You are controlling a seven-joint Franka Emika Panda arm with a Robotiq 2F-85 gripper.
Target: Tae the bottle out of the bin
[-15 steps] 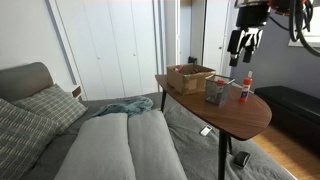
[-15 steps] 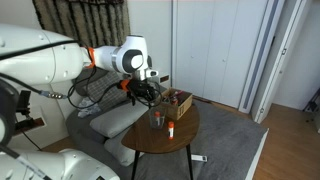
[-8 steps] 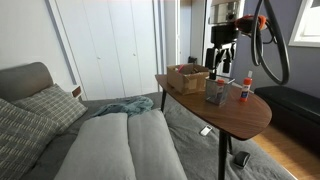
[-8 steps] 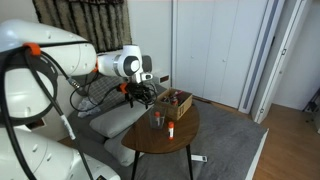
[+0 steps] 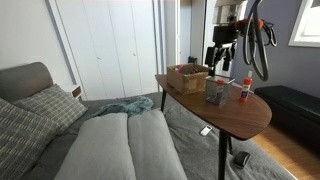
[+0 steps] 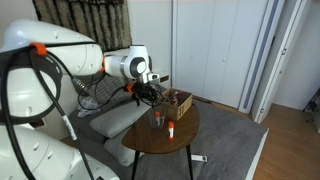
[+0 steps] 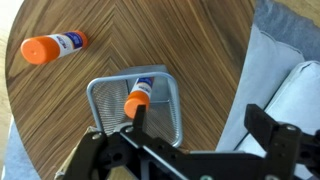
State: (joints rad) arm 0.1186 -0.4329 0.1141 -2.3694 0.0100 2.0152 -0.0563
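Item: bottle (image 7: 139,92), cap up, inside grey bin (image 7: 108,105) on worktop (image 7: 200,40). Hand (image 7: 185,130): fingers apart, empty, above bin. Step: approach. Next, prob.: lower, straddle cap, close.

Bottle (image 7: 138,96) in bin (image 7: 172,105); bin on table (image 7: 200,40), between cardboard box (image 5: 188,77) and second bottle (image 7: 55,47).

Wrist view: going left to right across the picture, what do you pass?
Loose bottle standing on the table → grey bin with the bottle standing inside → pale cushion past the table edge.
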